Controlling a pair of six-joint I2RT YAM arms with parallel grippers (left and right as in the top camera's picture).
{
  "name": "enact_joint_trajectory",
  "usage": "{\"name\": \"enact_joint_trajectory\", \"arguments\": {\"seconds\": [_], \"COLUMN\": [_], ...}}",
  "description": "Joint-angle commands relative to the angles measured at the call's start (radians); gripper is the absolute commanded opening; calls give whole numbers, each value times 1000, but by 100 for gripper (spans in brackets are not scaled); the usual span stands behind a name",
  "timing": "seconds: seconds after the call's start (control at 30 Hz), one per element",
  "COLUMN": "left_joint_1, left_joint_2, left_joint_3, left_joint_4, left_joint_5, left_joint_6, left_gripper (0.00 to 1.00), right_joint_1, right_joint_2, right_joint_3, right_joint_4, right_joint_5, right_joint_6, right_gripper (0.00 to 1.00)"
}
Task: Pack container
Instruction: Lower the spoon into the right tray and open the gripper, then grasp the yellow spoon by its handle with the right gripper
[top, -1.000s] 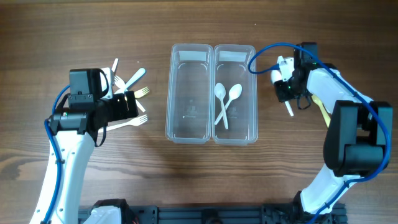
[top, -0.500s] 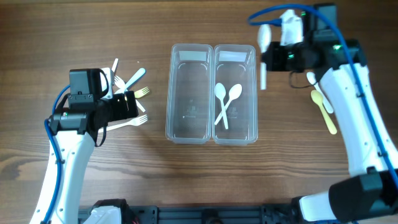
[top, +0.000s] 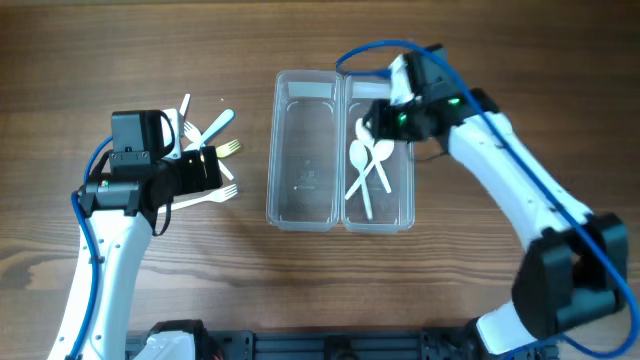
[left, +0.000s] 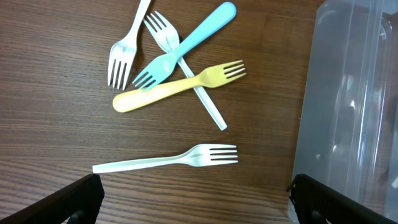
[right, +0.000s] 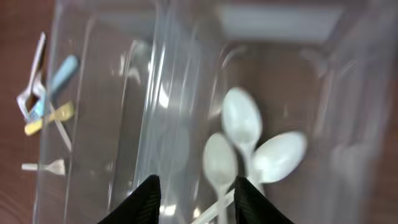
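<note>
Two clear plastic containers stand side by side; the left one (top: 303, 150) is empty, and the right one (top: 380, 88) holds three white spoons (top: 368, 158). My right gripper (top: 380, 122) hovers over the far end of the right container. In the blurred right wrist view its fingers (right: 198, 202) are apart above the spoons (right: 241, 121), with nothing held. My left gripper (top: 205, 170) is open and empty (left: 199, 208) well above the table. It is near a white fork (left: 168, 158) and a pile of yellow (left: 180, 87), blue (left: 186, 46) and white forks.
The fork pile (top: 210, 130) lies left of the containers, with one white fork (top: 205, 197) apart from it. The left container's wall (left: 354, 106) fills the right side of the left wrist view. The right arm stretches across the table's right half.
My right arm swung left from the table's right side, carrying a white spoon. A third spoon now lies in the right container and the gripper is open. The left arm has not moved.
</note>
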Motion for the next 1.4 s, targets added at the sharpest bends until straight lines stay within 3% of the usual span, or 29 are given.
{"name": "enact_joint_trajectory", "arguments": {"seconds": [0.0, 0.03, 0.1, 0.2, 0.4, 0.77, 1.13, 1.37], "left_joint_1": [-2, -2, -2, -2, -2, -2, -2, -2], "left_joint_2": [3, 3, 3, 3, 3, 3, 3, 3], "left_joint_3": [17, 17, 17, 17, 17, 17, 17, 17], "left_joint_4": [2, 2, 2, 2, 2, 2, 2, 2], "left_joint_5": [-10, -10, -10, -10, -10, -10, -10, -10], "left_joint_6": [13, 13, 13, 13, 13, 13, 13, 13], "left_gripper": [100, 100, 100, 100, 100, 100, 100, 100], "right_joint_1": [-130, -204, -293, -479, -701, -703, -703, -703], "right_joint_2": [-132, -141, -129, -70, 67, 75, 182, 216], "right_joint_3": [49, 48, 35, -23, -80, -226, -232, -231], "right_joint_4": [-14, -19, -16, -15, -105, -97, -70, -75], "right_joint_5": [250, 422, 504, 462, 284, 254, 258, 258], "right_joint_6": [-145, -207, -278, -339, -417, -463, -438, -404], "right_gripper": [40, 40, 40, 48, 47, 44, 39, 21]}}
